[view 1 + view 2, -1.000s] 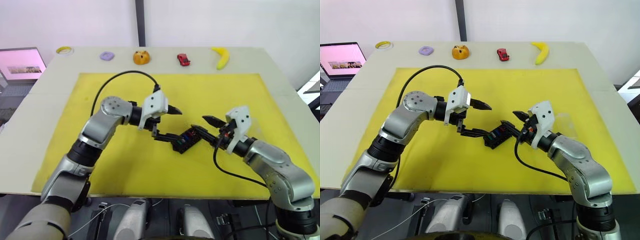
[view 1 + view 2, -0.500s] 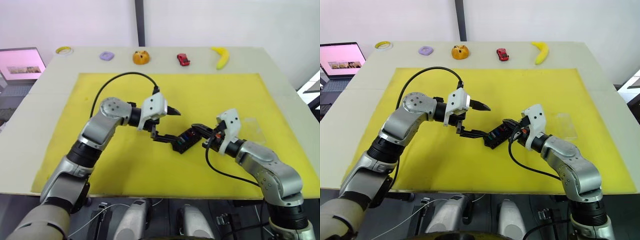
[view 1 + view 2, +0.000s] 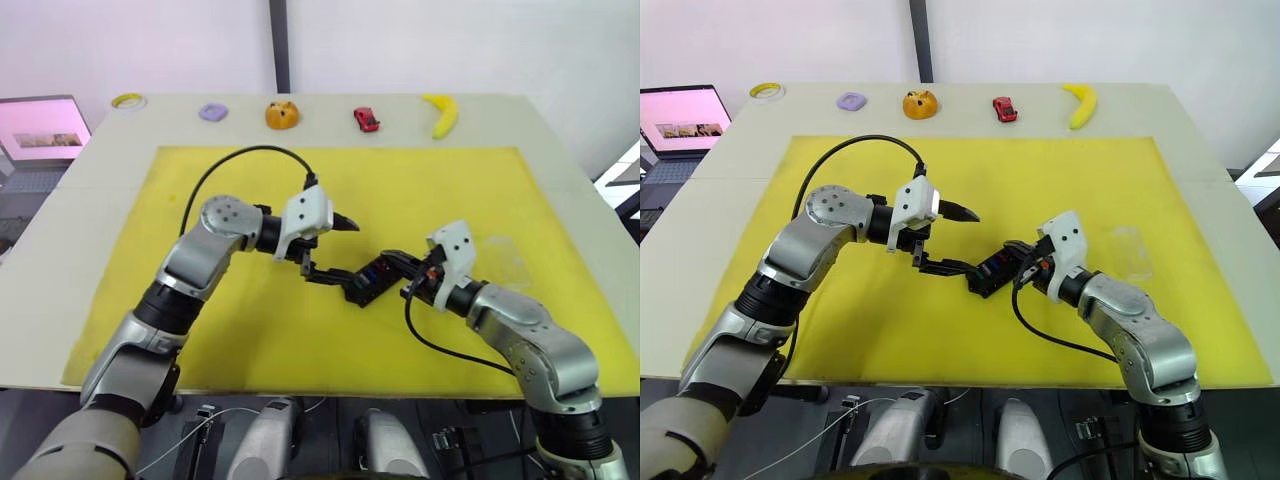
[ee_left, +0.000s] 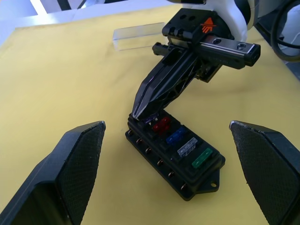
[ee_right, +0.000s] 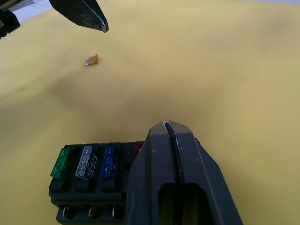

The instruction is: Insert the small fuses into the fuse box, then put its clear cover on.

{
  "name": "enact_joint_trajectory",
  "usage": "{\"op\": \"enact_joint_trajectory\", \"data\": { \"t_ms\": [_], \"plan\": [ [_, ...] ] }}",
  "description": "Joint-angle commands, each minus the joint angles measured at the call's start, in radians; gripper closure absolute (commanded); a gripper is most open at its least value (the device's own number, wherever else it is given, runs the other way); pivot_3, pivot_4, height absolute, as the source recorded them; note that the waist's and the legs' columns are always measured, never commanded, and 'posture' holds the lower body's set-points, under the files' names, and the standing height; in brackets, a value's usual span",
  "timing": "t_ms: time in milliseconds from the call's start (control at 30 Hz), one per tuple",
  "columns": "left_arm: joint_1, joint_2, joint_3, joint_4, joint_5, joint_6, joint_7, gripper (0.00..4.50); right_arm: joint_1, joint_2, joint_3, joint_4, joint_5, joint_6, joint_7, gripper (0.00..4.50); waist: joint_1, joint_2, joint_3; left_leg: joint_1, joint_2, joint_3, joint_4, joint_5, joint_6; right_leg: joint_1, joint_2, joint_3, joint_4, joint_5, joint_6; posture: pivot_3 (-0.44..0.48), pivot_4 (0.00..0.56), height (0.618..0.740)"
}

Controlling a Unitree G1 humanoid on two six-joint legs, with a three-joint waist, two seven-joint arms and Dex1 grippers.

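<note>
Pressing a purple fuse (image 4: 151,120) into the box (image 4: 174,158) with the closed right claw (image 4: 140,112); left claw (image 3: 322,247) open, idle. Seated beside the tips: red, blue, clear, green. Left to do: tan fuse (image 5: 91,60) beyond, cover (image 4: 138,35) behind.

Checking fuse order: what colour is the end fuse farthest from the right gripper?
Green, clearest in the left wrist view.

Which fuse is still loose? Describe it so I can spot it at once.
Start at the yellow mat, then the black fuse box near its middle. The loose fuse lies alone on the bare mat beyond the box: a tiny tan chip, unlike the green, clear, blue and red ones seated in slots.
</note>
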Motion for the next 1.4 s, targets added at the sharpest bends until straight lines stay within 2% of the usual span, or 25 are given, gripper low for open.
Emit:
{"op": "enact_joint_trajectory", "data": {
  "t_ms": [33, 367, 700, 1133, 1267, 1400],
  "plan": [
    [-0.021, -0.001, 0.026, -0.016, 0.003, -0.020, 0.003, 0.00, 0.021, -0.009, 0.031, 0.015, -0.036, -0.008, 0.000, 4.48, 0.000, 0.000, 0.000, 0.000, 0.000, 0.000, 0.000, 0.000, 0.000, 0.000, 0.000, 0.000, 0.000, 0.000, 0.000, 0.000, 0.150, 0.735],
    [-0.020, -0.007, 0.028, -0.012, 0.007, -0.023, 0.003, 0.00, 0.033, -0.010, 0.032, -0.036, -0.028, -0.017, 0.024, 4.48, 0.001, 0.000, 0.000, 0.000, 0.000, 0.000, 0.000, 0.000, 0.000, 0.000, 0.000, 0.000, 0.000, 0.000, 0.000, 0.000, 0.150, 0.735],
    [-0.021, -0.010, 0.029, -0.010, 0.007, -0.026, 0.005, 0.00, 0.030, -0.008, 0.037, 0.025, -0.070, 0.013, -0.016, 4.48, 0.001, 0.000, 0.000, 0.000, 0.000, 0.000, 0.000, 0.000, 0.000, 0.000, 0.000, 0.000, 0.000, 0.000, 0.000, 0.000, 0.150, 0.735],
    [-0.023, -0.009, 0.029, 0.007, 0.011, -0.041, 0.002, 0.00, 0.040, -0.019, 0.060, 0.030, -0.081, 0.009, 0.004, 4.48, 0.001, 0.000, 0.000, 0.001, 0.000, 0.000, 0.000, 0.000, 0.000, 0.001, 0.000, 0.000, 0.000, 0.000, 0.000, 0.000, 0.150, 0.735],
    [-0.010, -0.002, 0.034, 0.005, 0.011, -0.048, 0.004, 0.00, 0.030, -0.009, 0.022, -0.012, -0.070, -0.045, 0.007, 4.48, 0.001, 0.000, 0.000, 0.001, 0.000, 0.000, 0.000, 0.000, 0.000, 0.001, 0.000, 0.000, 0.000, 0.000, 0.000, 0.000, 0.150, 0.735],
    [0.052, 0.022, 0.093, -0.047, -0.017, -0.006, 0.056, 0.00, 0.025, -0.018, -0.127, -0.150, 0.067, -0.022, 0.020, 4.48, 0.001, 0.001, 0.000, 0.000, 0.000, 0.000, 0.000, 0.000, 0.000, -0.001, 0.000, 0.000, 0.000, 0.000, 0.000, 0.000, 0.150, 0.735]
  ]
}}
